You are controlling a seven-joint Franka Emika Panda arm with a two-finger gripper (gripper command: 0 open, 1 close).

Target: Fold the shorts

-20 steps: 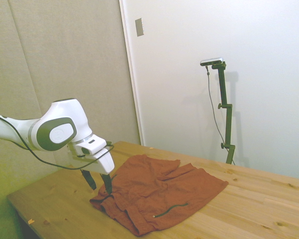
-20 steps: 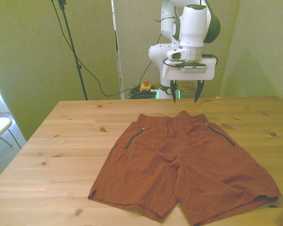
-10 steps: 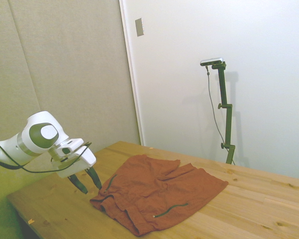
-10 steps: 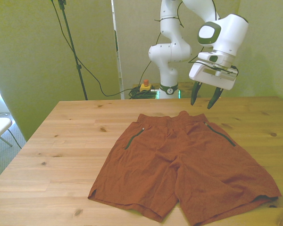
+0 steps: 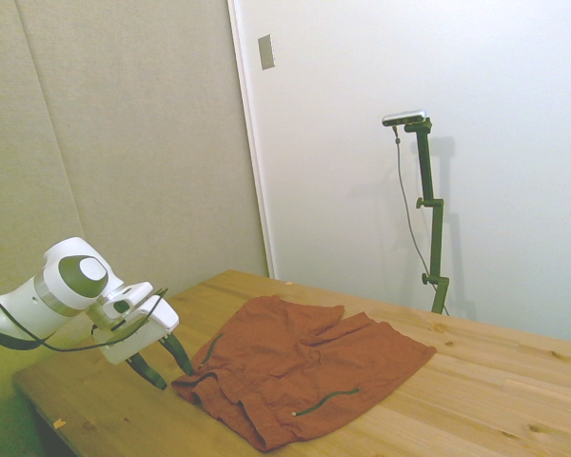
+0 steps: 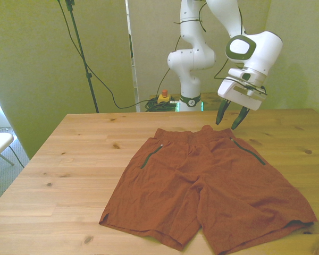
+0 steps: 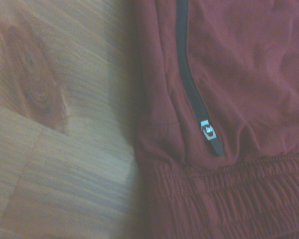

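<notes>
Rust-red shorts (image 6: 207, 186) spread flat, wrinkled, dark zipper lines, gathered waistband

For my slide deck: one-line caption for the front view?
Open gripper poised above the waistband corner of rust-orange shorts spread flat on a wooden table.

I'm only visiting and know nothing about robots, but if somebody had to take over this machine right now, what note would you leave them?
Gripper: open, holding nothing, tilted, just above the waistband corner of the shorts on the front view's right.
Shorts: spread flat and wrinkled on the wooden table, waistband toward the robot, legs toward the front camera. The wrist view shows the dark pocket zipper and the elastic waistband right at the shorts' edge.
Done: nothing folded; no grasp made.
Left: grip the fabric near that corner, then carry it over to make the fold, probably toward the front view's left.
</notes>
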